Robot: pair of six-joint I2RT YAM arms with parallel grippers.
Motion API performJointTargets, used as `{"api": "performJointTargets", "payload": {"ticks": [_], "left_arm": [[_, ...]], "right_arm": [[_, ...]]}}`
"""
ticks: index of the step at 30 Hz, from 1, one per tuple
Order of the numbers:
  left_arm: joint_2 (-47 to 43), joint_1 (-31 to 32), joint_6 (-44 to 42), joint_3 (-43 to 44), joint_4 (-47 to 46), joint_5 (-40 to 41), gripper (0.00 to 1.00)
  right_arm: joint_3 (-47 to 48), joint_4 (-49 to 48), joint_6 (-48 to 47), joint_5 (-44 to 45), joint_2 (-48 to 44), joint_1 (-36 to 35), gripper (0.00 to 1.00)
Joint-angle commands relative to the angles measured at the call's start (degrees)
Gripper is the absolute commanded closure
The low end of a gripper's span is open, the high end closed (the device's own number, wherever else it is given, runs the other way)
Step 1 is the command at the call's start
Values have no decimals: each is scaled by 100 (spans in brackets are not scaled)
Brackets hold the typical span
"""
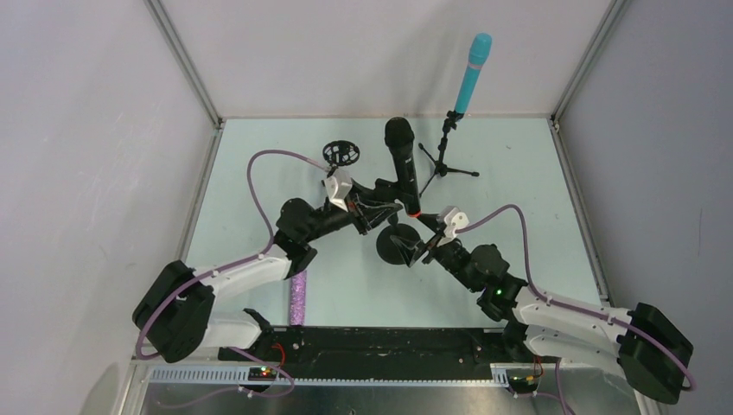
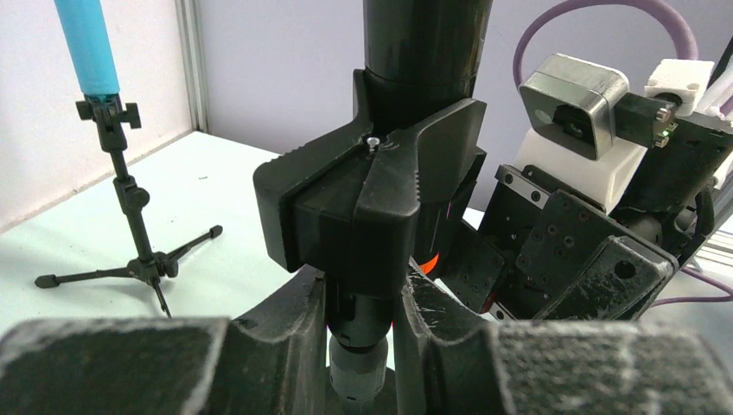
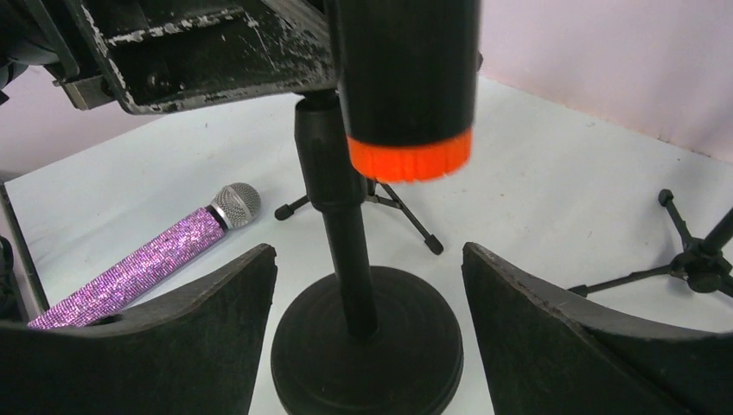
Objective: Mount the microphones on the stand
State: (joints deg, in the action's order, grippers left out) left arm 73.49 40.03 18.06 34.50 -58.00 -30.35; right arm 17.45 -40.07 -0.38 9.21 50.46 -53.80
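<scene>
Done: cyan-blue microphone (image 1: 473, 73).
Underway: black orange-ringed microphone (image 1: 402, 164); left hand (image 2: 363, 328) pinched black stand post (image 3: 346, 225), right hand (image 3: 370, 259) spread.
Remaining: purple glitter microphone (image 3: 147, 259).

A robotics lab cell: plain white walls (image 1: 86, 130), aluminium frame posts (image 1: 186, 65), pale table (image 1: 519, 173), two robot arms (image 1: 233, 275).

Left wrist: black mic (image 2: 428, 43) and cyan mic (image 2: 86, 43) both run off the top edge, heads not visible. Fingers (image 2: 112, 367) of the left gripper (image 2: 363, 346) are a blur along the bottom; pole (image 2: 356, 367) mostly buried between them. Right wrist: purple mic (image 3: 143, 268) tail vanishes behind a finger (image 3: 173, 346) of the right gripper (image 3: 370, 255); tripod (image 3: 696, 259) clipped by the right edge. Top: purple mic shows only as a strip, upper end under the left arm (image 1: 242, 272); round base (image 1: 391, 245) part-covered by the right gripper.
</scene>
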Motion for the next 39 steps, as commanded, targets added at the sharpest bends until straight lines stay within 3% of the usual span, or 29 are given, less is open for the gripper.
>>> {"api": "performJointTargets", "payload": {"ticks": [1,10,21,23,30,39], "left_arm": [[-405,106,105,348,-464,290,100],[-460,166,217,485,-396,317,100],[-506,219,182,544,-394,330,100],[-502,221,176,560,-388,330,100],[-557,216,206,681,-391,310,100],[-675,220,435,1010,-385,123,100]], "right_arm": [[306,-765,-261,83,414,-119,20],[497,-1461,-212,39,1216,-216,41],[604,-1330,-212,21,1336,-249,96],[603,-1237,-204,6,1302,-245,100],[585,-946,-78,-70,1270,-245,100],[371,-1249,-124,-113,1439,-243,100]]}}
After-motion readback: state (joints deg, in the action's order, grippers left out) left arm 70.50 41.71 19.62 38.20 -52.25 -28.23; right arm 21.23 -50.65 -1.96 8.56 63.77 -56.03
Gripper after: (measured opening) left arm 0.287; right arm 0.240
